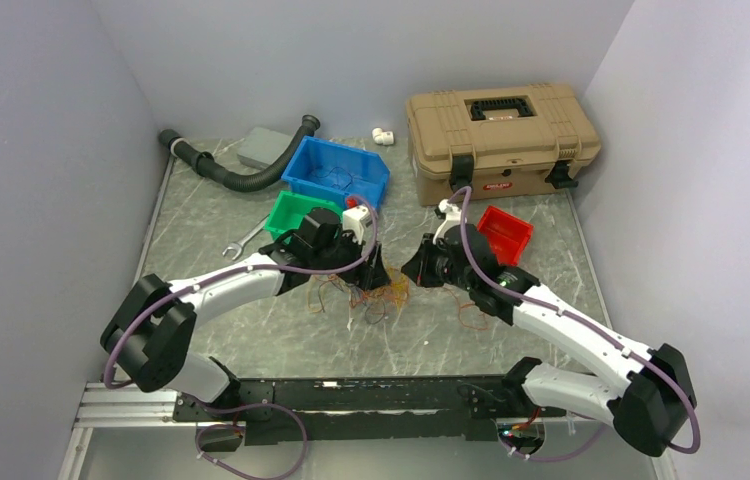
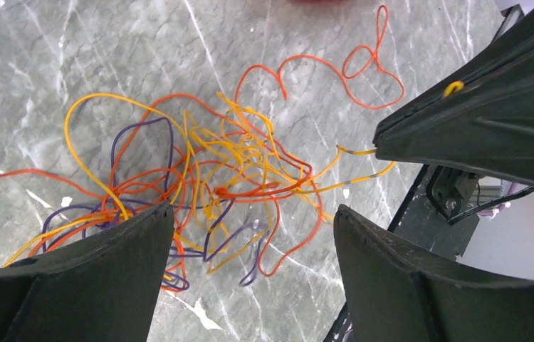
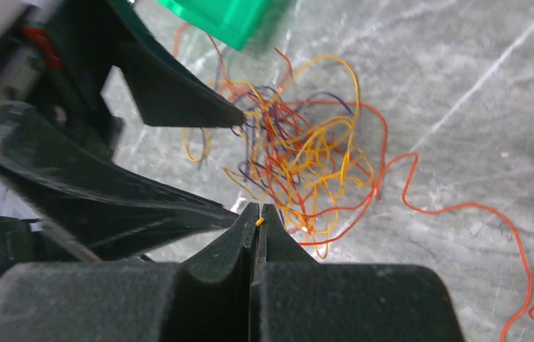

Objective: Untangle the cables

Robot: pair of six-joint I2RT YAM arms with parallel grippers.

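You're in a robot lab test cell.
Plain grey walls (image 1: 41, 150) box in your marbled tabletop (image 1: 271, 345); a tan tool case (image 1: 501, 130) sits upper right, a blue parts bin (image 1: 336, 175) and a wrench (image 1: 241, 243) left of centre, an aluminium rail (image 1: 131, 405) along the bottom.

Left jaws gape above the tangled cables (image 2: 236, 171); right jaws pinch one yellow strand (image 2: 453, 87).

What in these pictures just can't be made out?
Top view: the cables are too thin to tell apart; the left gripper and right gripper cover part of the pile.
Left wrist view: the left fingers hide the pile's near edge.
Right wrist view: an orange wire runs off the bottom edge; the green bin is blurred and cut by the top edge.
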